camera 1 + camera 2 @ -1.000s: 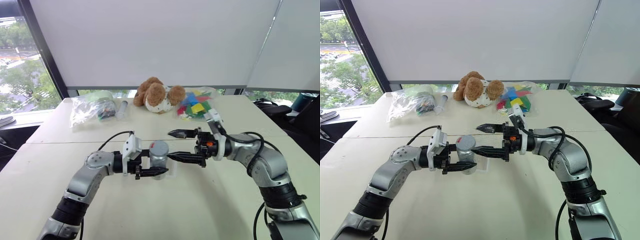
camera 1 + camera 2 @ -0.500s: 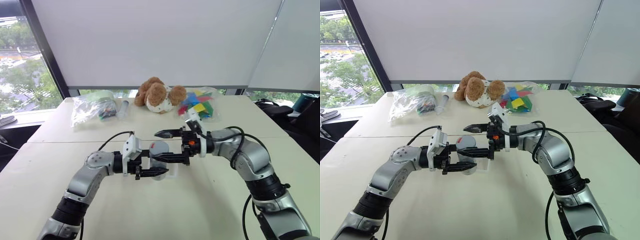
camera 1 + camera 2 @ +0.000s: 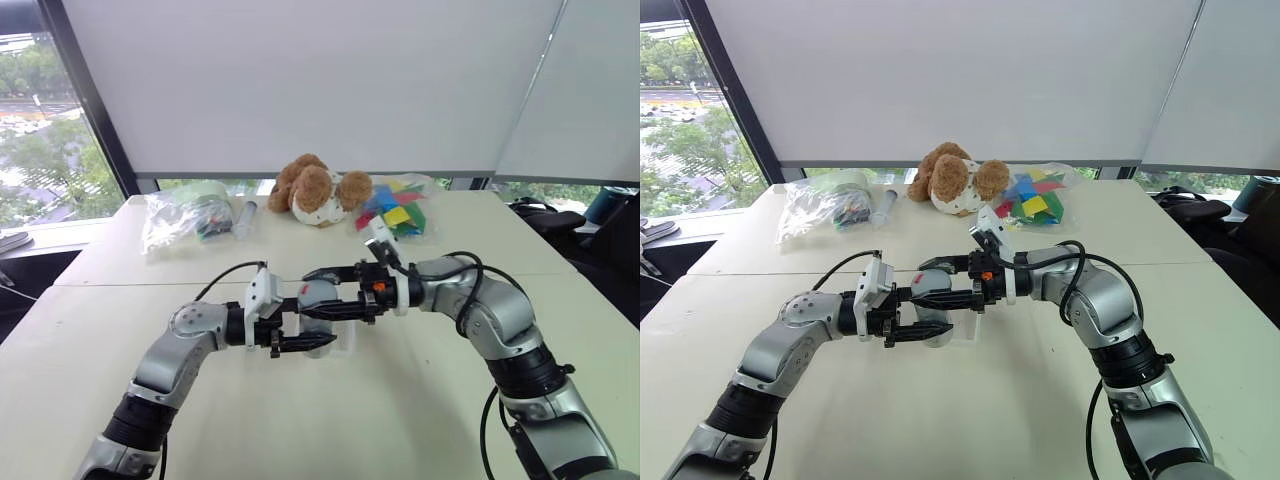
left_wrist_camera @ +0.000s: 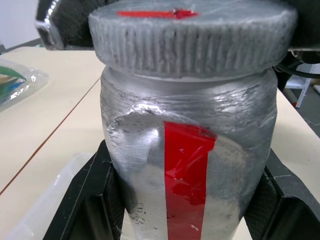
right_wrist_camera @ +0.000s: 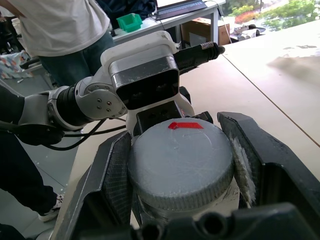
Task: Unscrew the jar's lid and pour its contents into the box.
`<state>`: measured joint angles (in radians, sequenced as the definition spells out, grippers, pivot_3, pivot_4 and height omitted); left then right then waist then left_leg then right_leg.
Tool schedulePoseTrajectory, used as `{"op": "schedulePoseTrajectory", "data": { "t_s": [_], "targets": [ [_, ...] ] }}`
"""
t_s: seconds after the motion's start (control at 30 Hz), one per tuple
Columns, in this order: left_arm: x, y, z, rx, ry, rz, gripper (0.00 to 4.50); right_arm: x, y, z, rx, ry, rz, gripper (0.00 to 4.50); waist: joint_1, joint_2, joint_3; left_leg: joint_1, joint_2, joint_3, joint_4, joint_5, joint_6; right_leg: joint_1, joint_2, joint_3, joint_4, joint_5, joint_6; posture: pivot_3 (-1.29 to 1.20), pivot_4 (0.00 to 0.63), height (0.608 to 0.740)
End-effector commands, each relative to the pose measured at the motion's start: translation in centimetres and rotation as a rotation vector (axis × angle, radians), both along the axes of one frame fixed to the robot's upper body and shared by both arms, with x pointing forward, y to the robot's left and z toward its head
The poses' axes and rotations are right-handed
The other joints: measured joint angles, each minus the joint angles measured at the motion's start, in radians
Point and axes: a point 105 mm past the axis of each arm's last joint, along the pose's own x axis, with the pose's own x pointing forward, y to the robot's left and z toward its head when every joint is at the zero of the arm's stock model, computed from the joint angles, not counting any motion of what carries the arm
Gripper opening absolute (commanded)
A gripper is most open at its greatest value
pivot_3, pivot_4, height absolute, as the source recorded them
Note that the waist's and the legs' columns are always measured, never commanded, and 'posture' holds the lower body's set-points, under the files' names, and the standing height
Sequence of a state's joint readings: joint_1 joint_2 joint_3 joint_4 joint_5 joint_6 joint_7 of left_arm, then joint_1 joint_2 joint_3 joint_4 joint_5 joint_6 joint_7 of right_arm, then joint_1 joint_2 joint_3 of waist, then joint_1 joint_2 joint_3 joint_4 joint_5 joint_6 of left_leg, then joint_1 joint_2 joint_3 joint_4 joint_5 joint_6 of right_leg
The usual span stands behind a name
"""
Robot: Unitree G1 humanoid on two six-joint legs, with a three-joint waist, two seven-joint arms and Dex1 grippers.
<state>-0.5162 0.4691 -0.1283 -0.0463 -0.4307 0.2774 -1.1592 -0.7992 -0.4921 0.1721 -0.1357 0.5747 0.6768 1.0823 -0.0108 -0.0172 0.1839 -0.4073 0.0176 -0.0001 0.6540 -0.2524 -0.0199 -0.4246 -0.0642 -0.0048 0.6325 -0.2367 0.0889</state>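
Right gripper: both black fingers clamped on the lid, one on each side of its ribbed rim.
Left gripper: fingers closed around the jar, gripping its lower body from either side.
Jar: upright, held above the table between the two grippers; silvery-grey wrinkled skin, red vertical stripe facing the left wrist.
Lid: round, grey, ribbed edge, still seated on the jar; small red mark on top.
Box: clear shallow tray, on the table beyond the jar and a little to its right.
Table: cream, seam line across.
Beyond the grippers: teddy bear, bag of coloured blocks, second clear bag.
Room: white blinds, window with trees; a person stands behind.
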Motion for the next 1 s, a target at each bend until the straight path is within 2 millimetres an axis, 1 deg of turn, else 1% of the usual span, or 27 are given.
{"op": "schedulePoseTrajectory", "data": {
  "t_s": [0.03, 0.1, 0.2, 0.27, 0.33, 0.4, 0.47, 0.57, 0.6, 0.67, 0.77, 0.8, 0.9, 0.93, 1.0],
  "targets": [
    [-0.5, -0.1, 0.9, -0.015, -0.04, -0.024, 2.33, -1.7, -0.1, 3.8, 0.208, -0.006, 0.091, 2.34, 0.0, 0.0, 0.0, 0.0, 0.0, 0.0, 0.0, 0.0, 0.0, 0.0, 0.0, 0.0, 0.0, 0.0, 0.0, 0.0, 0.15, 0.74],
    [-0.6, 0.0, 0.8, -0.013, -0.032, -0.025, 2.33, -2.3, -0.7, 4.9, 0.308, 0.065, 0.133, 2.34, 0.0, 0.0, 0.0, 0.0, 0.0, 0.0, 0.0, 0.0, 0.0, 0.0, 0.0, 0.0, 0.0, 0.0, 0.0, 0.0, 0.15, 0.74],
    [-0.8, 0.2, 0.6, -0.009, -0.026, -0.027, 2.33, -2.8, -2.0, 6.1, 0.421, 0.166, 0.156, 2.34, 0.001, 0.001, 0.0, 0.0, 0.0, -0.001, 0.0, 0.0, 0.0, 0.0, 0.0, 0.0, 0.0, 0.0, 0.0, 0.0, 0.15, 0.74],
    [-0.9, 0.4, 0.6, -0.01, -0.021, -0.026, 2.33, -2.6, -3.4, 6.7, 0.484, 0.207, 0.126, 2.34, 0.001, 0.001, 0.0, 0.0, 0.0, -0.002, 0.0, 0.0, 0.0, 0.0, 0.0, 0.0, 0.0, 0.0, 0.0, 0.0, 0.15, 0.74],
    [-0.9, 0.6, 0.7, -0.021, -0.023, -0.021, 2.33, -1.6, -5.1, 6.0, 0.469, 0.175, -0.002, 2.34, 0.003, 0.001, 0.0, 0.0, 0.0, -0.003, 0.0, 0.0, 0.0, 0.0, -0.001, 0.0, 0.0, 0.0, 0.0, 0.0, 0.15, 0.74],
    [-0.8, 1.0, 1.1, -0.041, -0.033, -0.009, 2.33, 0.1, -7.7, 4.7, 0.447, 0.089, -0.197, 2.34, 0.005, 0.001, 0.0, 0.0, 0.0, -0.002, 0.0, 0.0, 0.0, 0.0, 0.0, 0.0, 0.0, 0.0, 0.0, 0.0, 0.15, 0.74],
    [-0.5, 1.7, 1.6, -0.064, -0.035, 0.006, 2.33, 1.6, -11.1, 2.8, 0.393, 0.002, -0.398, 2.34, 0.005, 0.001, 0.0, 0.0, -0.001, -0.001, 0.0, 0.0, 0.0, 0.001, 0.0, 0.001, 0.0, 0.0, 0.0, 0.0, 0.15, 0.74],
    [0.2, 2.9, 2.1, -0.068, -0.034, 0.05, 2.33, 2.6, -16.5, -2.0, 0.213, -0.077, -0.616, 2.34, 0.008, 0.001, 0.0, 0.0, -0.001, -0.001, 0.0, 0.0, 0.0, 0.001, 0.0, 0.001, -0.001, 0.0, 0.0, 0.0, 0.15, 0.74],
    [0.4, 3.2, 2.0, -0.054, -0.034, 0.06, 2.33, 2.8, -18.1, -3.5, 0.175, -0.091, -0.673, 2.34, 0.005, 0.001, 0.0, 0.0, -0.001, 0.0, 0.0, 0.0, 0.0, 0.001, 0.0, 0.001, -0.001, 0.0, 0.0, 0.0, 0.15, 0.74],
    [0.8, 3.5, 1.9, -0.038, -0.035, 0.07, 2.33, 3.1, -20.6, -5.9, 0.149, -0.092, -0.766, 2.34, -0.001, 0.001, 0.0, 0.0, -0.001, 0.0, 0.0, 0.0, 0.0, 0.001, 0.0, 0.001, -0.001, 0.0, 0.0, 0.0, 0.15, 0.74],
    [1.6, 3.8, 2.6, -0.064, -0.034, 0.087, 2.33, 3.6, -23.2, -9.5, 0.111, -0.057, -0.885, 2.34, -0.007, 0.001, 0.0, 0.001, -0.001, 0.001, 0.0, 0.0, 0.0, 0.001, 0.001, 0.003, 0.0, 0.0, 0.0, 0.0, 0.15, 0.74],
    [1.8, 3.8, 2.8, -0.077, -0.032, 0.091, 2.33, 3.8, -23.7, -10.2, 0.113, -0.045, -0.911, 2.34, -0.008, 0.001, 0.0, 0.002, -0.001, 0.001, 0.0, 0.0, 0.0, 0.001, 0.001, 0.003, 0.0, 0.0, 0.0, 0.0, 0.15, 0.74],
    [2.1, 3.7, 3.2, -0.099, -0.021, 0.09, 2.33, 4.0, -24.5, -12.6, 0.079, -0.024, -0.952, 2.34, -0.006, 0.001, 0.0, 0.002, 0.0, 0.001, 0.0, 0.0, 0.0, 0.001, 0.002, 0.003, 0.0, 0.0, 0.0, 0.0, 0.15, 0.74],
    [2.2, 3.7, 3.1, -0.097, -0.018, 0.088, 2.33, 4.2, -24.7, -13.3, 0.093, -0.003, -0.974, 2.34, -0.005, 0.001, 0.0, 0.002, -0.001, 0.001, 0.0, 0.0, 0.0, 0.001, 0.002, 0.003, 0.0, 0.0, 0.0, 0.0, 0.15, 0.74],
    [2.4, 3.6, 3.1, -0.093, -0.013, 0.089, 2.33, 4.5, -25.0, -13.9, 0.114, 0.017, -1.005, 2.34, -0.006, 0.001, 0.0, 0.002, -0.001, 0.002, 0.0, 0.0, 0.0, 0.001, 0.002, 0.003, 0.0, 0.0, 0.0, 0.0, 0.15, 0.74]
  ]
}}
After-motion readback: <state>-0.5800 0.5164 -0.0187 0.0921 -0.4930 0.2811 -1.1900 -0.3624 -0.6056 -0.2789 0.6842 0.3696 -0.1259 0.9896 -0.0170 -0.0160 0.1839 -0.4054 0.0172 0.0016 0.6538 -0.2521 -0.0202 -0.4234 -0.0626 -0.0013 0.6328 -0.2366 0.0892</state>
